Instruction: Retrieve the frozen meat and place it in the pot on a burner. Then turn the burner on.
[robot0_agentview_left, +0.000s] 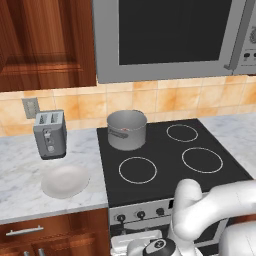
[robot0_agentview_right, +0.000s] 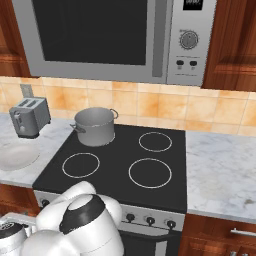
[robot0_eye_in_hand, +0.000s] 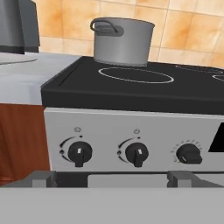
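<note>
Low before the stove front, the hand camera looks straight at a row of black round control knobs (robot0_eye_in_hand: 79, 152) on the grey panel — a stance that suits reaching a knob, though whether the two-finger gripper is open or closed cannot be told. Behind them lies the black glass cooktop (robot0_agentview_left: 165, 150) with white burner rings. The plain grey cylindrical metal pot (robot0_agentview_left: 126, 130) stands on the rear-left burner, ready to receive food. A trace of red shows at its inner wall — possibly the frozen meat, but too small to confirm. A boxy grey toaster (robot0_agentview_left: 50, 134) and round white plate (robot0_agentview_left: 65, 180) sit on the marble counter (robot0_agentview_left: 20, 170) alongside.
</note>
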